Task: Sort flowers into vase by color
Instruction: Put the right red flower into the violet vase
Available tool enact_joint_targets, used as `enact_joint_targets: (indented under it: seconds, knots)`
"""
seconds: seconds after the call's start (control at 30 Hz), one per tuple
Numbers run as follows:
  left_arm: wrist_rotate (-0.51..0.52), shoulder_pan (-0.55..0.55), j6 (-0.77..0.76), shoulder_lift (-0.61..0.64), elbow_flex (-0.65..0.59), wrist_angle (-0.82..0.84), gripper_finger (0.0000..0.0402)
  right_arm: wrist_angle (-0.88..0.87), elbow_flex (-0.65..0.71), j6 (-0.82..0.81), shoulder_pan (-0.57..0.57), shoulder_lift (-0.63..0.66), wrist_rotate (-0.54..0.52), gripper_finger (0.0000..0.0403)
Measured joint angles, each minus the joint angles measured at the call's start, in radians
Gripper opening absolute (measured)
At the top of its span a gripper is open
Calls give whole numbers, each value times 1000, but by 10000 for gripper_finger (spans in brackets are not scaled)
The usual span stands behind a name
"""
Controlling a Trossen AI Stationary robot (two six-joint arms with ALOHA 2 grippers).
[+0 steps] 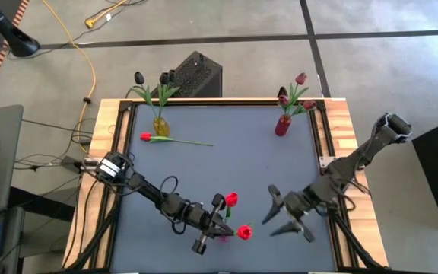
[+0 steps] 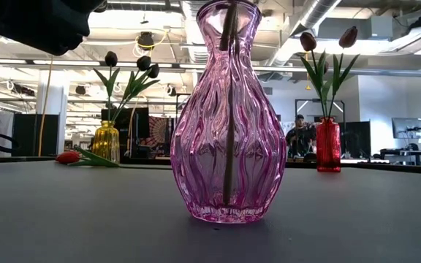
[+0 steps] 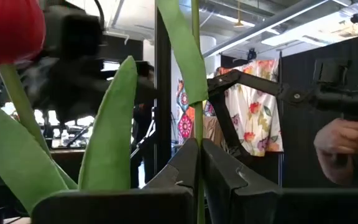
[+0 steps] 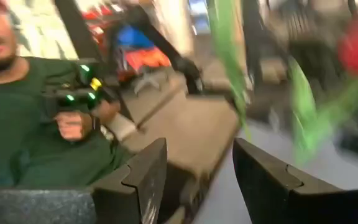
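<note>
High view sets the dark table (image 1: 219,164) as the widest thing, and the pink vase (image 2: 227,109) at its near edge serves as landmark for the rest. Both arms are held high over the table at that near edge, the left arm (image 1: 150,190) slanting in from the table's left side toward the pink vase and the right arm (image 1: 348,171) coming in from the right side. The right gripper (image 1: 286,215) hangs just right of the pink vase with its fingers spread wide and nothing between them; its wrist view shows the gap clear, and a person in a green top (image 4: 17,118) beyond. The left gripper (image 1: 217,207) sits right at the pink vase, its fingers pressed together on the thin green stem of a red tulip (image 1: 231,199), as the left wrist view shows the stem (image 3: 197,124) pinched between the dark pads. A second red tulip (image 1: 244,232) shows at the pink vase too, and one stem runs down inside the glass in the low view. Far back and to the left of the pink vase stands a yellow vase (image 1: 160,125) holding near-black tulips (image 1: 166,78), with one loose red tulip (image 1: 146,137) lying on the table just beside it. Far back and to the right stands a red vase (image 1: 282,124) with dark crimson tulips (image 1: 301,79).
</note>
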State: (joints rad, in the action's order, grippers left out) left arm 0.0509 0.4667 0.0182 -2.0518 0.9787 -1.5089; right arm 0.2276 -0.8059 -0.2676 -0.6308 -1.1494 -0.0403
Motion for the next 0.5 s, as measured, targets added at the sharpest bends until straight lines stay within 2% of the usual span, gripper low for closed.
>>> enact_joint_targets:
  seconds: [0.1,0.2,0.5]
  knots:
    - [7,0,7,0,0,0,0,107,-2,106,-31,-51,-69,209]
    - [9,0,6,0,0,0,0,89,-26,112,-24,-108,-119,205]
    - [9,0,1,0,0,0,0,88,-148,126,10,-275,-110,198]
